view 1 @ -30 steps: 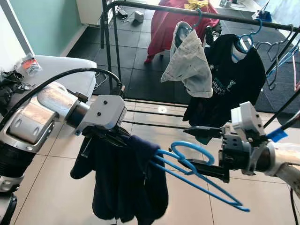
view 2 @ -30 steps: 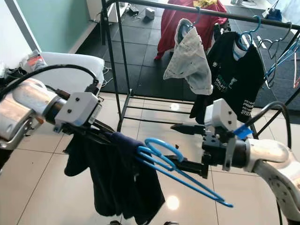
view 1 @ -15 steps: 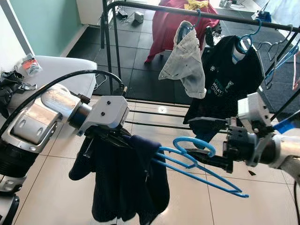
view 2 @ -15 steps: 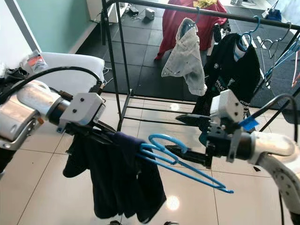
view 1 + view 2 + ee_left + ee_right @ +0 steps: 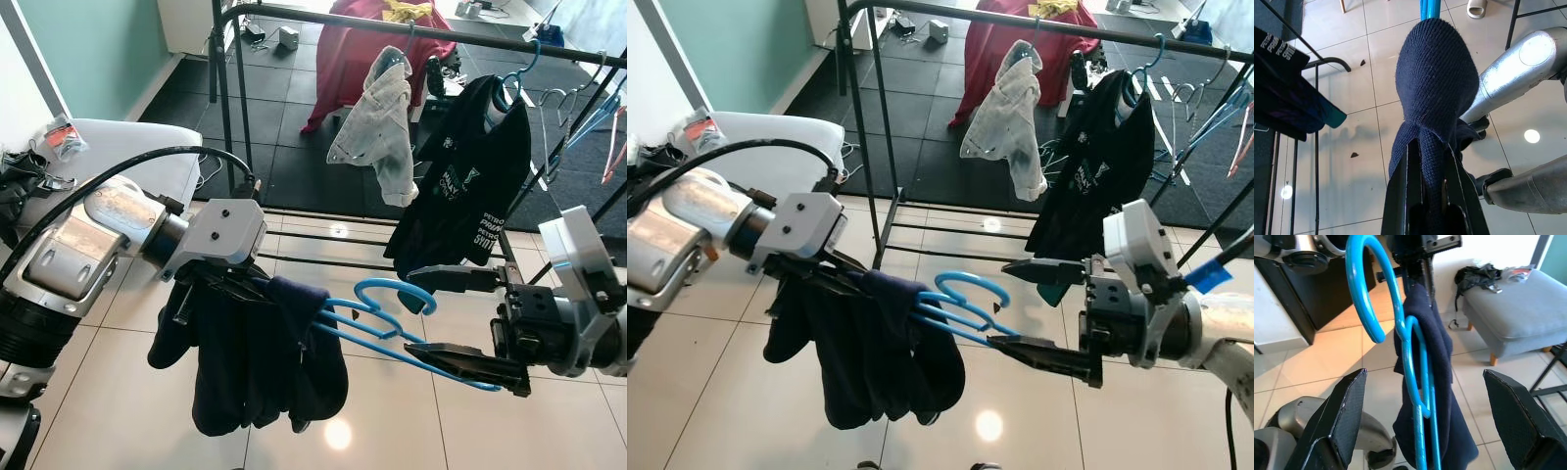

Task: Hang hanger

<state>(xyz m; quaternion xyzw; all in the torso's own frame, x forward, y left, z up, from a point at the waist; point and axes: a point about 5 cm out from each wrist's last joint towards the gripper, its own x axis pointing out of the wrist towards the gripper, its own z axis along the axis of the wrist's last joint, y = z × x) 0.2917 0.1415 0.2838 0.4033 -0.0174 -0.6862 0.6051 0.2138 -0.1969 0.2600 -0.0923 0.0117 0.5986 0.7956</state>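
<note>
The left gripper pinches a dark navy knitted garment draped on a bright blue plastic hanger, held low before the black metal clothes rack; the right gripper spreads its fingers wide around the hanger's far end without touching it; a black printed T-shirt hangs on the rack.

Both silver arms raised in front of the body, reaching toward each other at mid-frame.

The left arm enters from the left edge of the head view and angles toward the centre; its left gripper has its black fingers pinched tight on dark knit fabric. The right arm comes in from the lower right, wrist level, and the right gripper points leftward with its two long fingers spread wide apart, one above the other.
</note>
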